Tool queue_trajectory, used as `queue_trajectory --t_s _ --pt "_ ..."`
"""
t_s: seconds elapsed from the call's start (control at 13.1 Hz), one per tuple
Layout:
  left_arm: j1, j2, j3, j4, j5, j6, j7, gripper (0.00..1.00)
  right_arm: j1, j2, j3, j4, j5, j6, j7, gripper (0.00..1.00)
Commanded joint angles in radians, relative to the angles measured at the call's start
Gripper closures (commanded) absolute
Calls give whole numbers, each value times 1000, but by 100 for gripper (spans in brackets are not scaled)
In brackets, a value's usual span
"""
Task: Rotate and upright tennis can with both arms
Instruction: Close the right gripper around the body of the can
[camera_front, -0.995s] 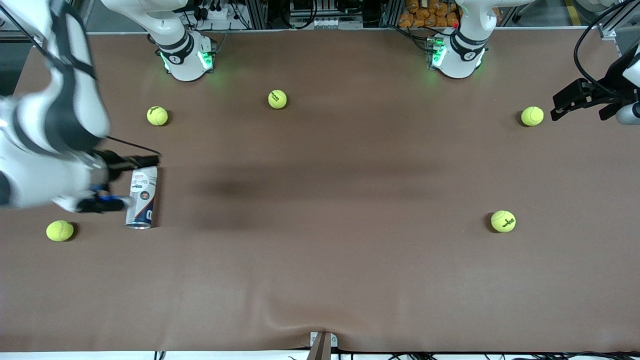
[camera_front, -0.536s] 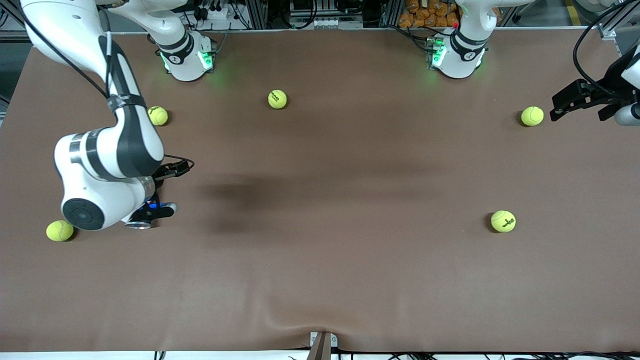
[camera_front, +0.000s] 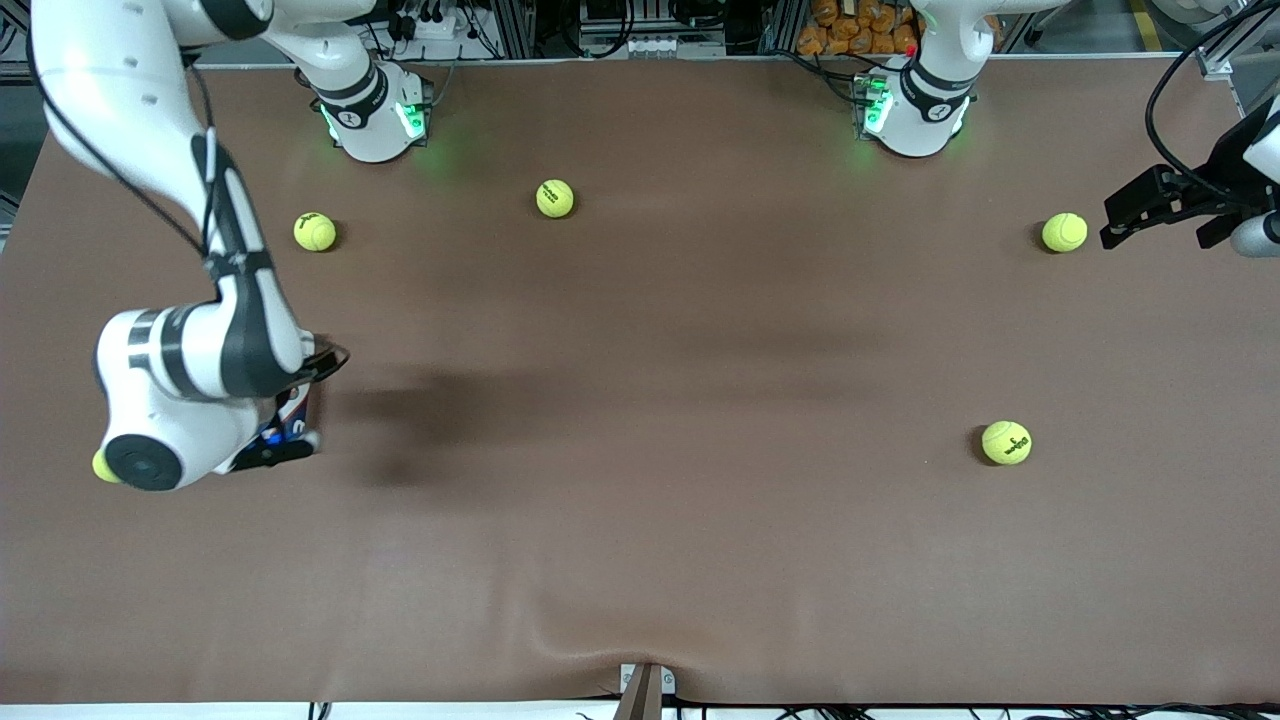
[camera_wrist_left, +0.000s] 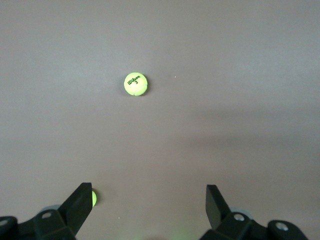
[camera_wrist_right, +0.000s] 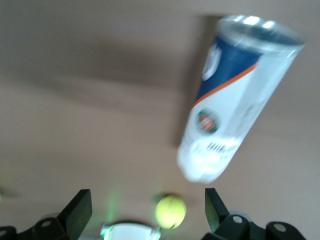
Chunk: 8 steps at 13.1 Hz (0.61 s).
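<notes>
The tennis can (camera_wrist_right: 240, 100) lies on its side on the brown table near the right arm's end. In the front view only a sliver of the tennis can (camera_front: 297, 408) shows under the right wrist. My right gripper (camera_wrist_right: 145, 212) is open and empty. It hovers over the table next to the can, which lies ahead of one finger and not between the two. In the front view the right gripper (camera_front: 298, 425) is mostly hidden by its own wrist. My left gripper (camera_front: 1150, 210) is open and empty and waits above the left arm's end of the table; it also shows in the left wrist view (camera_wrist_left: 150, 207).
Several yellow-green tennis balls lie about: one (camera_front: 315, 231) between the can and the right arm's base, one (camera_front: 555, 198) near the middle, one (camera_front: 1064, 232) by the left gripper, one (camera_front: 1006, 442) nearer the camera, one (camera_front: 100, 465) half hidden by the right arm.
The right arm has swung its wrist over the can, which showed fully a second ago and is now almost covered. The left gripper has barely moved.
</notes>
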Motion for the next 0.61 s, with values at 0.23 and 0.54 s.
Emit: queue_trajectory --t_s 0.23,0.54 --pt "12 2 -5 -5 -11 13 18 0 -78 43 13 -70 -30 155 -106 0" --pt "12 4 -5 -7 -11 19 18 0 -103 77 13 -72 -57 222 -168 0"
